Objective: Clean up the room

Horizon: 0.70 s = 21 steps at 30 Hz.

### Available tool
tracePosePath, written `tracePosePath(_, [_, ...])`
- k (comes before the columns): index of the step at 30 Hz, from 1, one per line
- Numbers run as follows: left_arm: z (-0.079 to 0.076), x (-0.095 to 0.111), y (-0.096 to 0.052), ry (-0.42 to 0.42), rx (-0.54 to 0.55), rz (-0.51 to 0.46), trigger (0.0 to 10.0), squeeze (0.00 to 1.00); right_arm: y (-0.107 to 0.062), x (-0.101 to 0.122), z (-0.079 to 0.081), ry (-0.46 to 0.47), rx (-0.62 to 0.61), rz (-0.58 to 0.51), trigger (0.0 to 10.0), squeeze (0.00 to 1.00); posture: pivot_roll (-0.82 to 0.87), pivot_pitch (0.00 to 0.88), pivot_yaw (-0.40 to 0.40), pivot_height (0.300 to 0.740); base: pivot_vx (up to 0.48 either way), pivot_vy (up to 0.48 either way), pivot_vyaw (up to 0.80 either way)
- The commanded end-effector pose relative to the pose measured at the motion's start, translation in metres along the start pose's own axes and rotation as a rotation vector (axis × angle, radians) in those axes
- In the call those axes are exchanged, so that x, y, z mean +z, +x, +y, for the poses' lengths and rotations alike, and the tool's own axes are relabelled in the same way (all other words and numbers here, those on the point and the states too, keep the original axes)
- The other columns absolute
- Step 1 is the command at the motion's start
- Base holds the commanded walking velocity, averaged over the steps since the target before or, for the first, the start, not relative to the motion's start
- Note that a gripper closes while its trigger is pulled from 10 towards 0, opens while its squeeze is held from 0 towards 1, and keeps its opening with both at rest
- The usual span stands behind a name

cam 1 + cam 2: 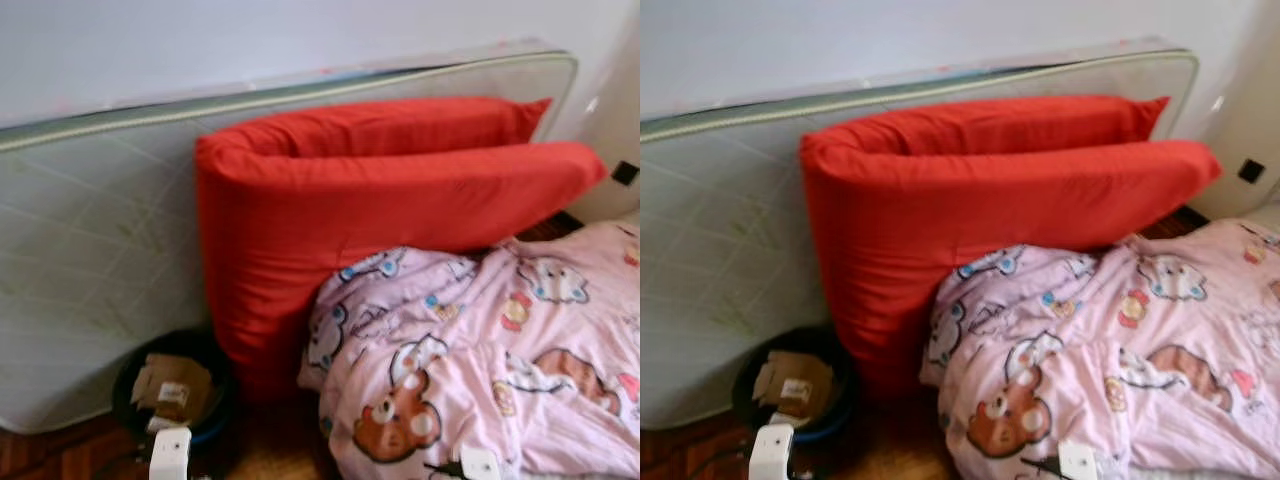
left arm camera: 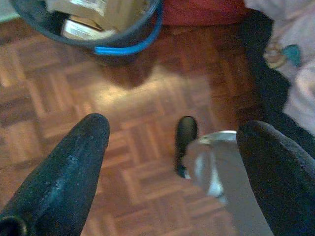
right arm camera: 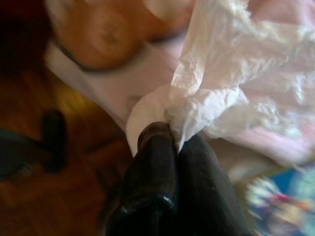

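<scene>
Right gripper (image 3: 174,135): two black fingers pressed together, clamped on a crumpled white tissue (image 3: 216,93) that bunches out from the tips; behind it, blurred, the pink bear-print blanket (image 1: 500,360) and dark wood floor. Left gripper (image 2: 172,142): fingers spread well apart, nothing between them, hanging above the parquet floor (image 2: 138,123); a shiny metal part of the robot sits just beside the right-hand finger in that view. Bin (image 1: 130,365): dark, round, with a blue band near its rim, standing on the floor against the foot of the mattress and just beside the red cushion; cardboard scraps (image 1: 170,385) lie inside it. Mattress (image 1: 90,260): pale, quilted, on its edge against the white wall. Red cushion (image 1: 350,220): large, folded over, leaning on the mattress, its lower right part covered by the blanket. Blanket heaped at right, touching the cushion. White parts of both arms poke in at the lower edge of the head views.
</scene>
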<state>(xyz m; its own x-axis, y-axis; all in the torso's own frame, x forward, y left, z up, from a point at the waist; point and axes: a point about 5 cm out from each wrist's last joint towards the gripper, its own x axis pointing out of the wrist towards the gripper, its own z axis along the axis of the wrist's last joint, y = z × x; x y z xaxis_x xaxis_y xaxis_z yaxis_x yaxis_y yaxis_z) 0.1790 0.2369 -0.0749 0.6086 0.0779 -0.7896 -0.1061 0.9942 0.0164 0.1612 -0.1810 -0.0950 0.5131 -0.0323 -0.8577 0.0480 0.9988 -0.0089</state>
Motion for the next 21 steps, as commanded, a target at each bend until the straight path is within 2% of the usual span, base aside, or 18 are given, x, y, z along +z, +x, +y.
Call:
tracePosePath(1, [-0.0063,-0.0008,0.0012,-0.001,-0.020,0.014,10.0,0.00,-0.0022,-0.0098,-0.0089,0.000,-0.022,0.029,10.0,0.00,0.03,0.000,-0.028,0.740,0.000,0.371,0.00])
tracePosePath(21, [-0.0058,-0.0006,0.0012,-0.001,-0.020,0.015,10.0,0.00,-0.0023,-0.0099,-0.0090,0.000,-0.021,0.029,10.0,0.00,0.03,0.000,-0.030,0.740,0.000,0.371,0.00])
